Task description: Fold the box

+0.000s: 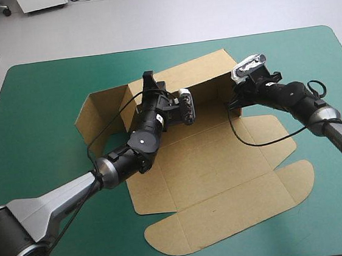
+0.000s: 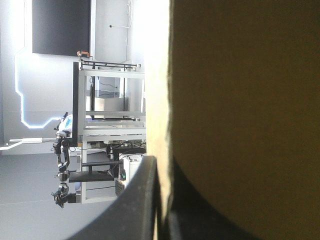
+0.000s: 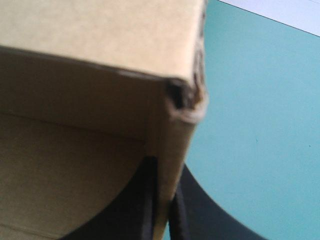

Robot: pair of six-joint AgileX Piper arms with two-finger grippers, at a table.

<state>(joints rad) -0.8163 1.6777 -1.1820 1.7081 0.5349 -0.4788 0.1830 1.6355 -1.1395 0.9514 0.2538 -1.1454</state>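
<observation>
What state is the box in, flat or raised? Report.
Partly raised: the box has its far wall upright, left gripper and right gripper shut on it; near panels lie flat.

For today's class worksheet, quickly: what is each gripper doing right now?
Left gripper: shut on the box.
Right gripper: shut on the box.

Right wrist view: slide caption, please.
Right end effector pinches a raised wall of the brown cardboard box over teal-green cover.
</observation>
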